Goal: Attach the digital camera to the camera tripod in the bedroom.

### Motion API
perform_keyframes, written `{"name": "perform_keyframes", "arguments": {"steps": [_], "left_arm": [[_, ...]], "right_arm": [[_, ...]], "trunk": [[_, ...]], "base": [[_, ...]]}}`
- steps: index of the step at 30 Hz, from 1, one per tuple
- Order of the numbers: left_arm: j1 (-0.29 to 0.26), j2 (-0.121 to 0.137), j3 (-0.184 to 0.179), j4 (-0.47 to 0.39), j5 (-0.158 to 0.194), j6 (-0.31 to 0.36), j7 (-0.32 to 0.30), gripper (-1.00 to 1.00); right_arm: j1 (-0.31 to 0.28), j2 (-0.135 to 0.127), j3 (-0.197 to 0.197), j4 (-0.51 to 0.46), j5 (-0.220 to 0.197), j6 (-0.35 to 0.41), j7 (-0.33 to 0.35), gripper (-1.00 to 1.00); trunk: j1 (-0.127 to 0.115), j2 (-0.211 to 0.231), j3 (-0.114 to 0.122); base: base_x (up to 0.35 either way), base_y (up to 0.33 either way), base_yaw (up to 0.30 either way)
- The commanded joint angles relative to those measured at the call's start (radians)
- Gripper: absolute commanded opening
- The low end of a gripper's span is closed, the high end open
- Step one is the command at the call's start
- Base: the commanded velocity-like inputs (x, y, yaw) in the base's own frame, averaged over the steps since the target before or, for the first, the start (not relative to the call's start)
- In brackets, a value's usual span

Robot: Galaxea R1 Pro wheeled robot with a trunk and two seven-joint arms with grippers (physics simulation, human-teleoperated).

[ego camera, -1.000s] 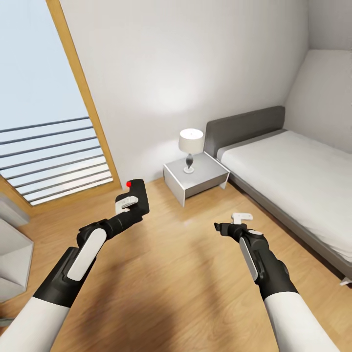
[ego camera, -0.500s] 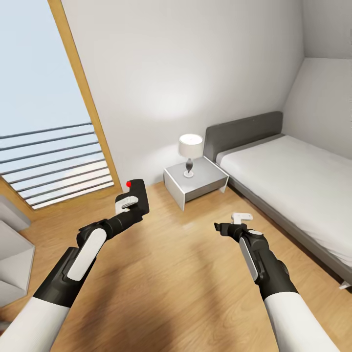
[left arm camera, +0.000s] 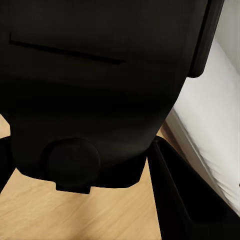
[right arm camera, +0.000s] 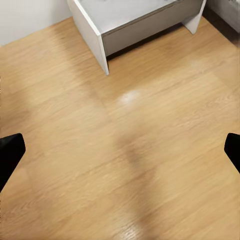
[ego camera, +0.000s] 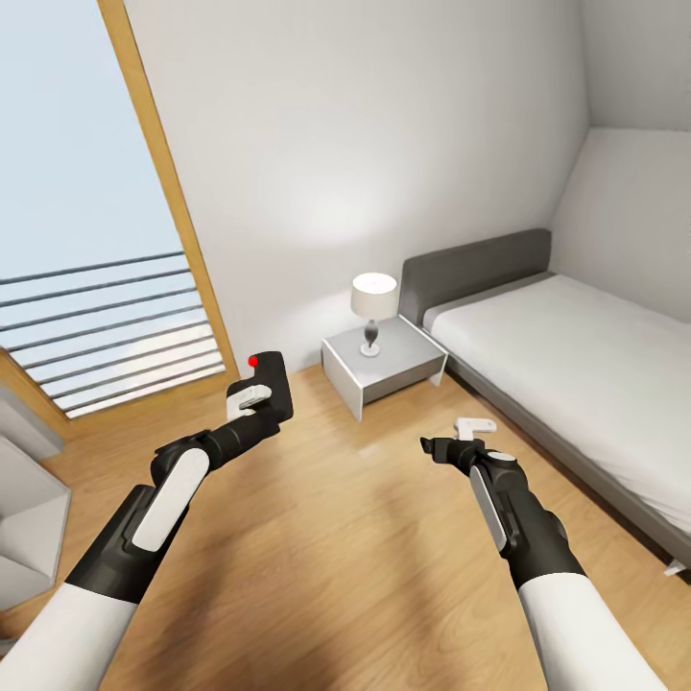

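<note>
White walls and a light wood floor frame the bedroom scene, where the left claw is clamped on the digital camera, holding it upright above the floor with its red button at the top corner. Seen from the left wrist, the dark camera body sits right against the lens, a round knob on its near face and one black finger running alongside it. The right claw hangs over bare floorboards with nothing in it; from the right wrist its dark fingertips stand wide apart at the two edges of the picture, the wood floor between them. Beyond both arms, a white bedside desk stands against the wall, carrying a small lamp with a white shade. Just beside the desk, to the right, lies the grey bed with its grey headboard against the wall and a white mattress under the sloped ceiling. At the left, a tall wood-framed window shows pale sky and horizontal rails. Grey furniture shows at the left edge; what it is cannot be told.
</note>
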Motion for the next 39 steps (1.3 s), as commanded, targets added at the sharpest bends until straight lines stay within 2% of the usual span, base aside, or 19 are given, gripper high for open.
{"name": "perform_keyframes", "arguments": {"steps": [1,39], "left_arm": [[-0.001,0.001,-0.002,-0.001,0.008,0.002,0.007,-1.0],[-0.001,-0.001,-0.003,-0.003,0.008,-0.006,0.007,-1.0]], "right_arm": [[-0.001,0.001,-0.003,-0.001,-0.003,0.005,0.004,1.0],[-0.001,0.001,-0.002,-0.001,-0.003,0.005,0.004,1.0]], "trunk": [[-0.004,0.006,0.004],[-0.149,0.272,0.183]], "base": [[0.0,0.0,0.0],[0.0,0.0,0.0]]}}
